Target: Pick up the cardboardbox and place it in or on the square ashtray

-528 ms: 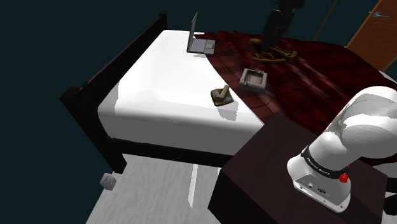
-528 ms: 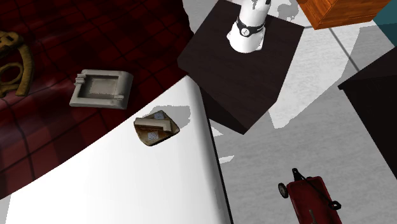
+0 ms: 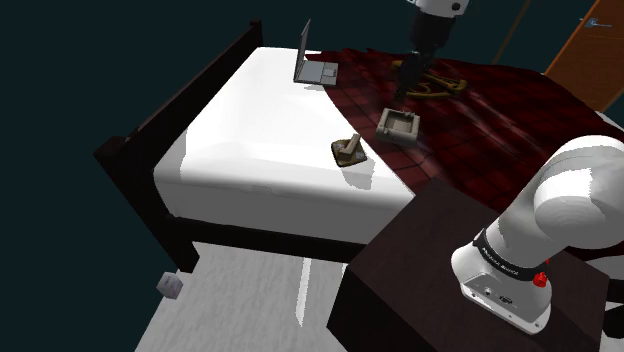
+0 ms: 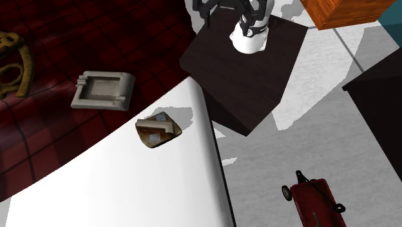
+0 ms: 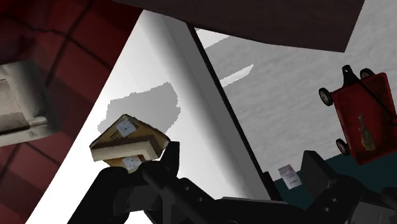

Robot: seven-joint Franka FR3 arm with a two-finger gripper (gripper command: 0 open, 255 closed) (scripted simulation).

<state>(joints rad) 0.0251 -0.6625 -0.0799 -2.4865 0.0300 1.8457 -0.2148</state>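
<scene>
White sheet covered the near part of the bed (image 3: 250, 130), with a dark red checked blanket (image 3: 480, 110) beyond it. You had the box (image 4: 156, 130) lying on the sheet close to the bed's edge, with the ashtray (image 4: 125, 87) near it on the blanket, the two not touching. Your gripper (image 5: 242, 156) hung above the box, fingers spread wide and holding nothing. By my reading you were at the approach step, with nothing grasped yet. Next you would need to lower over the box, straddle it, and close firmly before lifting.
</scene>
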